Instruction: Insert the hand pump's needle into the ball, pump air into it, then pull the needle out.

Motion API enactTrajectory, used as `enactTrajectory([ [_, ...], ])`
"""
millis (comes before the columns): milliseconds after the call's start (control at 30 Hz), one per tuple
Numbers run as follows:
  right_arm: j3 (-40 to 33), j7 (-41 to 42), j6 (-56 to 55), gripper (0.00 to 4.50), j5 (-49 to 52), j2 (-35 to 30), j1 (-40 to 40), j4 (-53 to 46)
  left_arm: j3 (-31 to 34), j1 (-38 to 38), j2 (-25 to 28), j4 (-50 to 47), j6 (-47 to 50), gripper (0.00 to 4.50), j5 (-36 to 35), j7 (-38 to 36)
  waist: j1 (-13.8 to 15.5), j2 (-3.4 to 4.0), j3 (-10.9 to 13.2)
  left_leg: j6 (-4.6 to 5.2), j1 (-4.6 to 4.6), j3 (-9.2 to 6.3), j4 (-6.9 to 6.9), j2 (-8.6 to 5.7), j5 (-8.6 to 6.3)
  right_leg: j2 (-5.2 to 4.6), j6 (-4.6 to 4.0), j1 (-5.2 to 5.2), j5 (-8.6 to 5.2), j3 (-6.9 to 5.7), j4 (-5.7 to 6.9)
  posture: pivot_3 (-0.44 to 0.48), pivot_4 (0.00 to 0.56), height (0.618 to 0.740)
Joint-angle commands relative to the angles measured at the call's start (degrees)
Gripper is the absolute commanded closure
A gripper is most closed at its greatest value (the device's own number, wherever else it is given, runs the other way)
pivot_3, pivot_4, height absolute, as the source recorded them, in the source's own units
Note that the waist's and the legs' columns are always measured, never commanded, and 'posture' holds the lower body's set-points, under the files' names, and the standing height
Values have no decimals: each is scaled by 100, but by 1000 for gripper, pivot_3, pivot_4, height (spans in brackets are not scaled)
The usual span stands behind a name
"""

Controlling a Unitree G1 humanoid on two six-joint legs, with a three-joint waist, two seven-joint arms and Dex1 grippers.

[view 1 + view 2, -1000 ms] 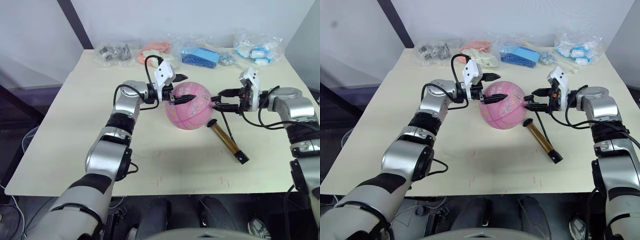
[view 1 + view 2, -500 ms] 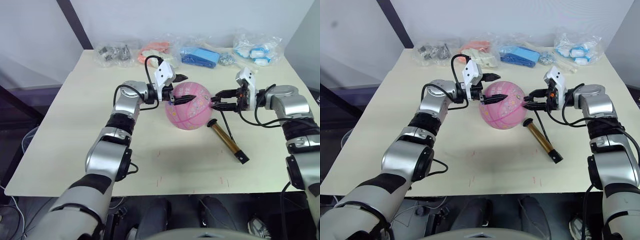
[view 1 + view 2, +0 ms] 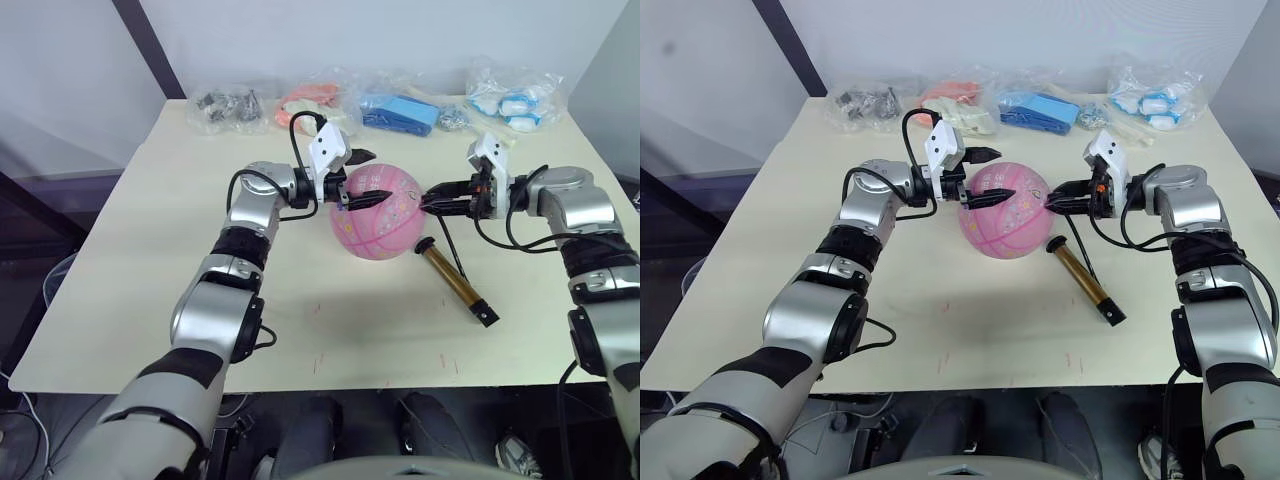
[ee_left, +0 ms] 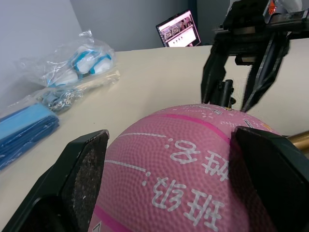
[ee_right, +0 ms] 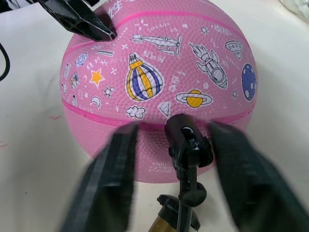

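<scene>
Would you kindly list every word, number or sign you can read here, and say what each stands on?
"班级": white print on the ball, seen upside down from the left wrist.
"姓名": also white print on the ball.
Small white lettering on the ball behind the needle: too small to read.

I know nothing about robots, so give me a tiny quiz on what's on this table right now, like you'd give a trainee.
1. True or false: the hand pump lies on the table beside the ball.
2. The left gripper has its fingers either side of: A the ball, B the hand pump, C a bag.
3. Fill in: along the table's far edge lie clear ____ of small items.
Key: 1 true; 2 A; 3 bags.
</scene>
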Motion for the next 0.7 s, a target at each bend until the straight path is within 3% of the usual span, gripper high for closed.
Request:
enactTrajectory([
  [33, -84, 74, -72, 4132, -14, -80, -155, -81, -280, 203, 13, 241, 102, 0, 397, -70, -7, 0, 0, 0, 0, 0, 0, 0, 0, 0, 0, 0, 0, 0, 0, 0, 150, 740],
  [400, -189, -14, 275, 4147, 93, -211, 213, -880, -405, 234, 3, 285, -23, 0, 613, 56, -4, 0, 0, 0, -3, -2, 0, -1, 0, -3, 0, -1, 0, -3, 0, 0, 150, 740],
  [700, -445, -309, 419, 4147, 257, -467, 578, -1640, -325, 404, -205, 411, 907, 0, 533, 406, 92, 0, -1, 1, -3, -3, 1, -7, 0, -9, 0, 1, 0, -5, 0, 0, 150, 740],
])
